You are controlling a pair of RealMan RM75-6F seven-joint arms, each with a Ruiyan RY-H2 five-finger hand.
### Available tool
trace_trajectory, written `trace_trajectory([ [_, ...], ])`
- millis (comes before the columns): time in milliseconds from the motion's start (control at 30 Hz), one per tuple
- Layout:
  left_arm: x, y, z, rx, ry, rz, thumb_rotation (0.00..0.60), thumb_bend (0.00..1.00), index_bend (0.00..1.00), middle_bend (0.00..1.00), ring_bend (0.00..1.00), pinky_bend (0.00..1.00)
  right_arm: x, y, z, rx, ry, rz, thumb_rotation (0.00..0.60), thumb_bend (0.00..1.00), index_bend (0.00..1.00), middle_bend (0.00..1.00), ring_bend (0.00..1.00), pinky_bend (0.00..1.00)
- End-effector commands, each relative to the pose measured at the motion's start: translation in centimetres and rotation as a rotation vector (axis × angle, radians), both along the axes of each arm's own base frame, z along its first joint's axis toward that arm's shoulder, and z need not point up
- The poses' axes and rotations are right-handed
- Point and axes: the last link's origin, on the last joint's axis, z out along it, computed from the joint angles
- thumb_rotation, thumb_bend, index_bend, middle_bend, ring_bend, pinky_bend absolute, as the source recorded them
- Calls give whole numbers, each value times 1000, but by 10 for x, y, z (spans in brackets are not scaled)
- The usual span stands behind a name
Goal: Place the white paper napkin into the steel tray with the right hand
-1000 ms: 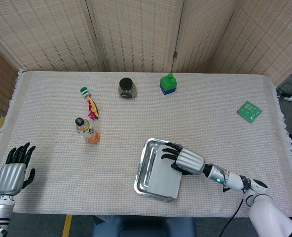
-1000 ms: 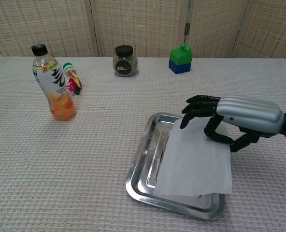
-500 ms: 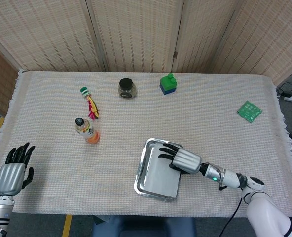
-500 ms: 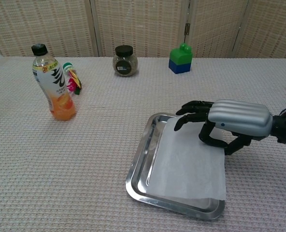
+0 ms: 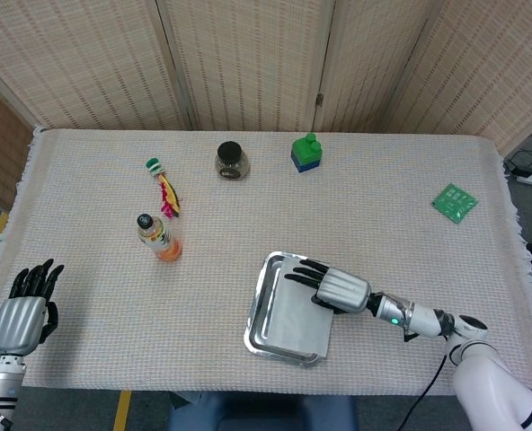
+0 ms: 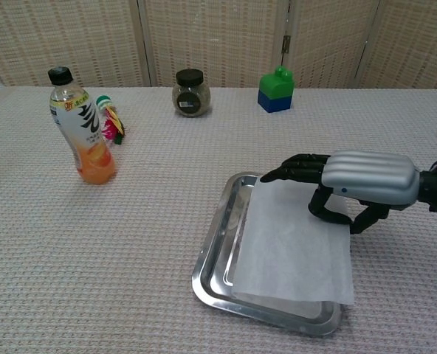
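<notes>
Lower right of frame, the right hand [image 6: 351, 188] has come down slightly, fingers loosening off the white paper napkin [image 6: 292, 247], now lying in the steel tray [image 6: 215, 254]; release looks nearly done.

An orange drink bottle [image 6: 80, 129], a dark-lidded jar [image 6: 190, 92], a green-and-blue block [image 6: 276, 90] and a green packet [image 5: 455, 202] sit apart.

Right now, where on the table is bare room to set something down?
Free: the wide stretch between the bottle and the tray, and the cloth between the green block and the green packet. Crowded: the tray, where the right hand holds the napkin.
</notes>
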Motion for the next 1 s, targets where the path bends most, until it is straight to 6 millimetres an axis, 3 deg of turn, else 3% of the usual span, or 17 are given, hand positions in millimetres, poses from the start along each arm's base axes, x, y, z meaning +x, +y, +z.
trace_trajectory([
  [33, 0, 0, 0, -1, 0, 0, 600, 863, 45, 0, 0, 0, -1, -4, 4, 13, 55, 10, 600, 416, 87, 2, 0, 0],
  [167, -1, 1, -1, -3, -1, 0, 600, 863, 50, 0, 0, 0, 6, -7, 11, -2, 75, 16, 600, 328, 2, 0, 0, 0],
  [567, 1, 0, -1, -7, -14, -13, 600, 864, 57, 0, 0, 0, 32, -5, 21, -17, 144, -5, 600, 298, 0, 0, 0, 0],
  [1000, 4, -2, 1, -12, -39, -24, 600, 864, 62, 0, 0, 0, 78, 2, 23, -8, 329, -84, 600, 294, 0, 0, 0, 0],
])
